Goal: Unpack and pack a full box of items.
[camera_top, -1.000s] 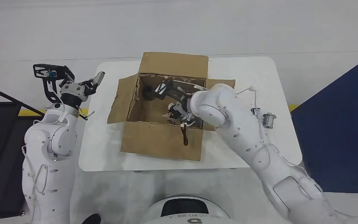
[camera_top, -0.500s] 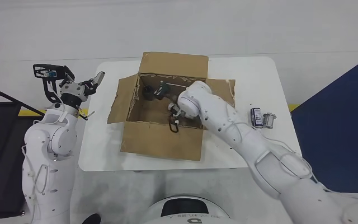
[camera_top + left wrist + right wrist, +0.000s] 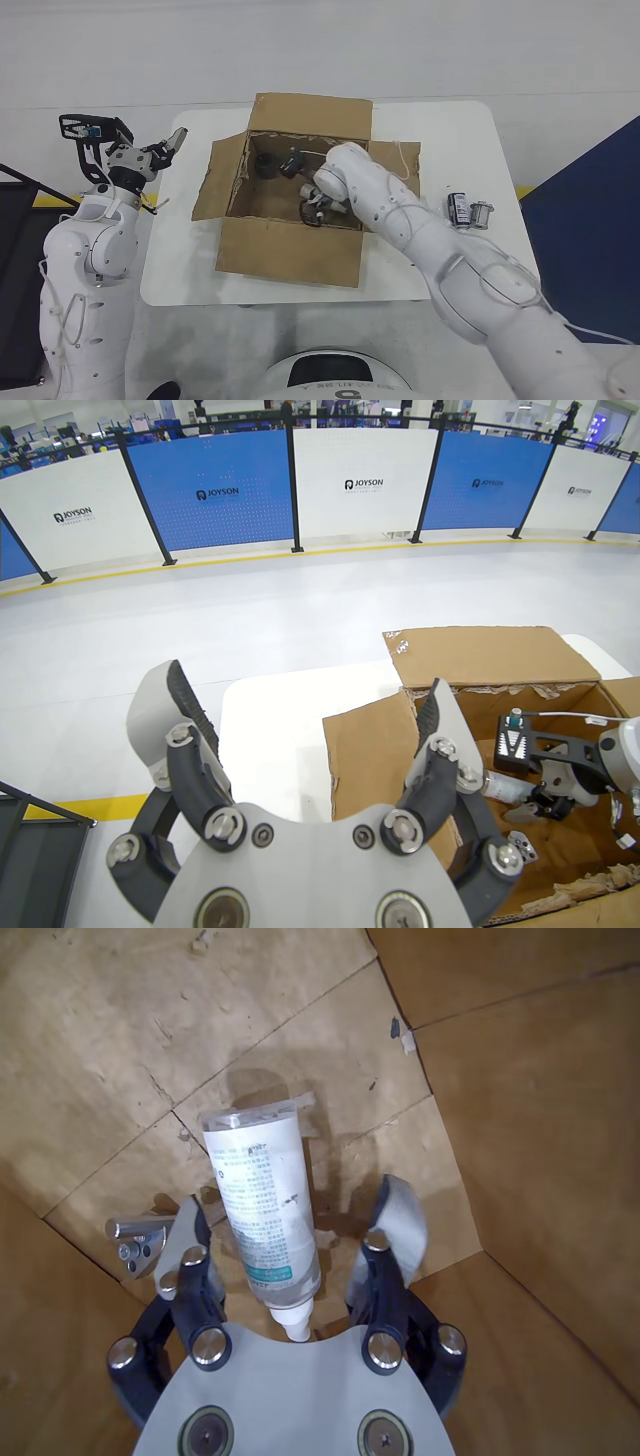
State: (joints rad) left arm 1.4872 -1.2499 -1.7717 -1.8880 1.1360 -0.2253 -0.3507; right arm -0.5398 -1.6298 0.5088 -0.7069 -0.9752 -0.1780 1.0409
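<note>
Inside the box (image 3: pixel 525 1103), we are straddling the tube (image 3: pixel 265 1188), right gripper (image 3: pixel 292 1200) spread apart, seemingly unpacking and needing to clamp next.

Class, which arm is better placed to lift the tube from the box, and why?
Right. Its open pincer is inside the box, straddling the tube; the left pincer is open, outside the box.

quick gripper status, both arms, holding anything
Left gripper: open, holding nothing.
Right gripper: open inside the cardboard box, straddling the white tube, not yet clamped.
</note>
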